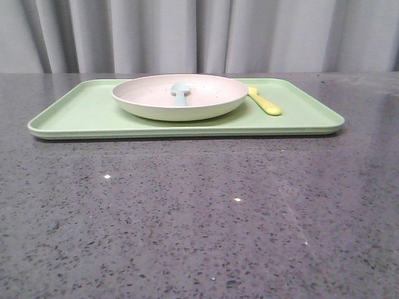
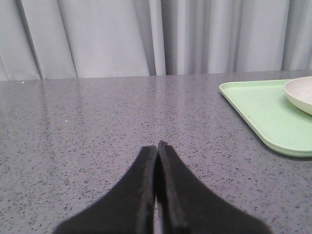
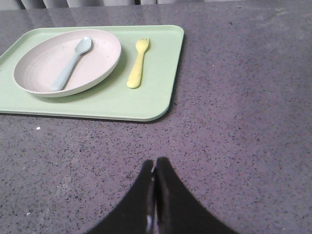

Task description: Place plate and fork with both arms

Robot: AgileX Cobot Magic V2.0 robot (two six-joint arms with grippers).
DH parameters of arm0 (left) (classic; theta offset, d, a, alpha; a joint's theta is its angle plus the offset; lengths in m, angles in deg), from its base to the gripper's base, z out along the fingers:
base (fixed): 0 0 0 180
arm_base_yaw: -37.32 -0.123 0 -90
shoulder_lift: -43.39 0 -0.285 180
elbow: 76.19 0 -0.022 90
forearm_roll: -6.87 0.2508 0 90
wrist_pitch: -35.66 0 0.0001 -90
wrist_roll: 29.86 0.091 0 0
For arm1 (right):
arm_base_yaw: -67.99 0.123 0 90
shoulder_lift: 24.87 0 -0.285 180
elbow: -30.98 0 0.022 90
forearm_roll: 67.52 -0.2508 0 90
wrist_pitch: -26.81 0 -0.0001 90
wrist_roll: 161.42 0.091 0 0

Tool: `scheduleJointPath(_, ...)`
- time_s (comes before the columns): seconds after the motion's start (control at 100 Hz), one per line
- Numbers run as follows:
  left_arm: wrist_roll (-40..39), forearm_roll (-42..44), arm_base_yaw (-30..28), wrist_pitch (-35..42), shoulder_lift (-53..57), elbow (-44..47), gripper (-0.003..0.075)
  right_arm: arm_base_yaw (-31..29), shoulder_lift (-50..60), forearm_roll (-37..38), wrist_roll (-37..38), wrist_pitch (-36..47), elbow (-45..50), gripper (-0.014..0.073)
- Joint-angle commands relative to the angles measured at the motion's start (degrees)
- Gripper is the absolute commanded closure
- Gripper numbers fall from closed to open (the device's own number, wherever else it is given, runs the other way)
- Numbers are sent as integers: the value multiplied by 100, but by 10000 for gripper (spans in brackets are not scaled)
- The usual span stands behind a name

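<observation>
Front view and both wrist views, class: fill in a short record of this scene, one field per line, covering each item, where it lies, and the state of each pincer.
surface: speckled grey stone table
tray: flat rectangular light green tray on the table
plate: round shallow pink-cream plate on the tray
spoon: pale blue plastic spoon lying inside the plate
fork: small yellow plastic fork on the tray beside the plate, not touching it
left pincer: shut, empty
right pincer: shut, empty

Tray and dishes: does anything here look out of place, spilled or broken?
Nothing stands out. The plate sits flat on the tray, a spoon lies inside it, and the fork lies flat on the tray beside the plate. No spill or visible damage. Both end effectors are shut and away from the tray.
</observation>
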Motion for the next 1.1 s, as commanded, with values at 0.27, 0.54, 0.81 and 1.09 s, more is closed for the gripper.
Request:
scheduleJointPath(0.27, 9, -64, -7, 406, 185, 69, 741, -97, -37, 103, -55, 512, -127, 684)
scheduleJointPath(0.54, 9, -64, -7, 406, 185, 69, 741, -898, 2, 117, -192, 1728, 345, 684)
scheduleJointPath(0.81, 9, -64, -7, 406, 185, 69, 741, -1720, 641, 122, -712, 3717, 1529, 684)
scheduleJointPath(1.09, 9, -64, -7, 406, 185, 69, 741, -2117, 1700, 193, -730, 3766, 2542, 684)
